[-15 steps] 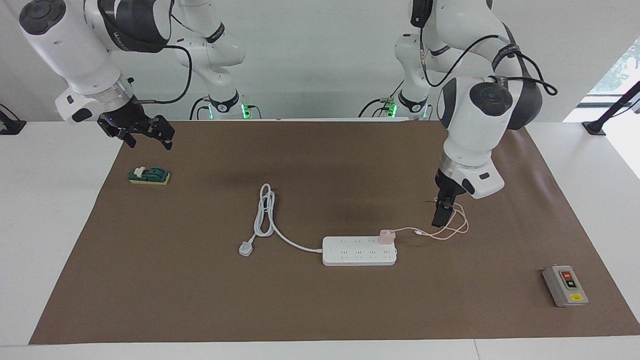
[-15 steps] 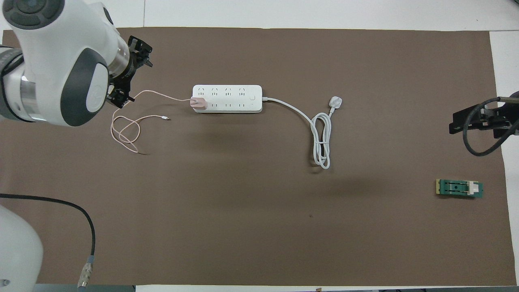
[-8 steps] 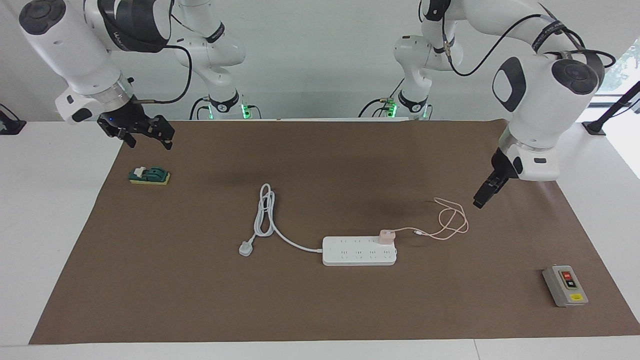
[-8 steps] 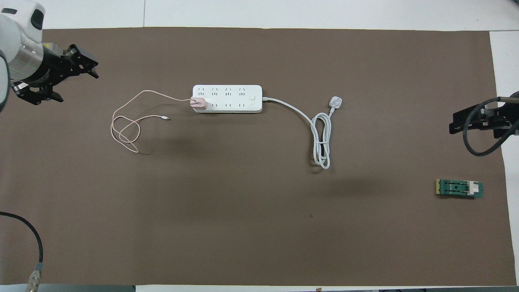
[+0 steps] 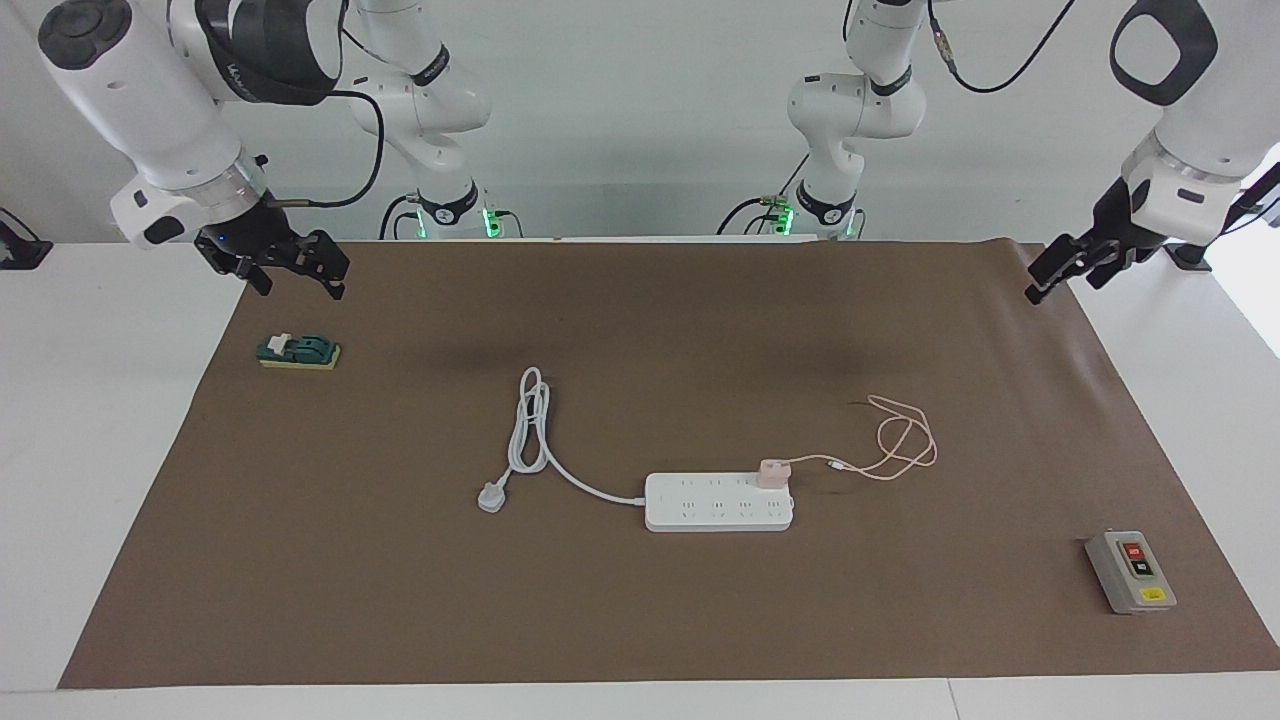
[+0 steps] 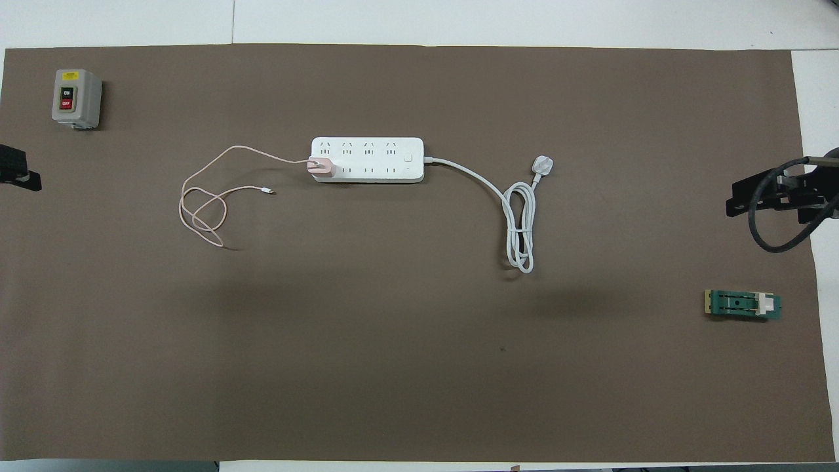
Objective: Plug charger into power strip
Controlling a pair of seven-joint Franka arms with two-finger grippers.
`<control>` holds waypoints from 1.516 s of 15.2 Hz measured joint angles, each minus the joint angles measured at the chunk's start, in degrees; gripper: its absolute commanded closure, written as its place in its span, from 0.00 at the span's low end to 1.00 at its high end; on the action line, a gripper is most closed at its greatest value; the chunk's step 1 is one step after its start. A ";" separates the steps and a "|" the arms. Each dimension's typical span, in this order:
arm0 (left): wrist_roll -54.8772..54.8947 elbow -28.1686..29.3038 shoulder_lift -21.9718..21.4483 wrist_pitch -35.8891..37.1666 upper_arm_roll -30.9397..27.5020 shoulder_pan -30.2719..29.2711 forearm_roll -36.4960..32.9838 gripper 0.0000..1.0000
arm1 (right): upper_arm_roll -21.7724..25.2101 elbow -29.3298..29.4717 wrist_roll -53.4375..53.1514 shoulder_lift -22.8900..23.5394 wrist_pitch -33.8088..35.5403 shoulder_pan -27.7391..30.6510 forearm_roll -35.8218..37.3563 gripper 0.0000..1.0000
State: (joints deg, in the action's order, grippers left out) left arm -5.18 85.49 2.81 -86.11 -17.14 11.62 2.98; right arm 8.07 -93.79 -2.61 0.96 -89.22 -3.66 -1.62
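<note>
The pale-pink charger (image 5: 772,472) sits upright in a socket of the white power strip (image 5: 715,503), at the strip's end toward the left arm. Both also show in the overhead view: charger (image 6: 320,167), power strip (image 6: 367,159). The charger's thin pink cable (image 5: 905,445) lies looped on the mat beside it. My left gripper (image 5: 1068,272) is open and empty, raised over the mat's corner at the left arm's end; only its tip (image 6: 19,177) shows from overhead. My right gripper (image 5: 298,272) is open and empty, waiting over the mat's edge at the right arm's end.
The strip's thick white cord ends in a white three-pin plug (image 5: 490,497) lying loose on the brown mat (image 5: 640,620). A grey box with red and black buttons (image 5: 1130,570) stands toward the left arm's end. A green block (image 5: 298,352) lies below the right gripper.
My left arm has lifted away from over the pink cable and swung out to its own end of the table, uncovering the grey box in the overhead view. Charger, strip and right arm have not moved.
</note>
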 measured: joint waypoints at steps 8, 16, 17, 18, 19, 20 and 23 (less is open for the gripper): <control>3.14 5.09 -6.13 0.00 1.49 1.79 -0.66 0.00 | 0.00 0.00 0.00 0.00 0.00 0.00 0.00 0.00; 7.45 6.19 -4.05 -0.80 1.58 3.25 -4.77 0.00 | 0.00 0.00 0.00 0.00 0.00 0.00 0.00 0.00; 7.46 6.19 -3.63 -0.86 1.86 2.94 -4.82 0.00 | 0.00 0.00 0.00 0.00 0.00 0.00 0.00 0.00; 7.46 6.19 -3.41 -0.87 3.02 1.71 -4.89 0.00 | 0.00 0.00 0.00 0.00 0.00 0.00 0.00 0.00; 7.48 6.19 -3.38 -0.88 5.86 -1.07 -4.92 0.00 | 0.00 0.00 0.00 0.00 0.00 0.00 0.00 0.00; 7.49 6.18 -3.39 -0.88 10.13 -5.08 -4.95 0.00 | 0.00 0.00 0.00 -0.01 0.00 0.00 0.00 0.00; 7.49 6.18 -3.39 -0.89 17.48 -11.43 -5.09 0.00 | 0.00 0.00 0.00 -0.01 0.00 0.00 0.00 0.00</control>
State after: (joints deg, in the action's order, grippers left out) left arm 2.31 91.68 -0.58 -87.00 0.33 0.19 -2.11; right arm 8.07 -93.79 -2.61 0.96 -89.22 -3.66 -1.62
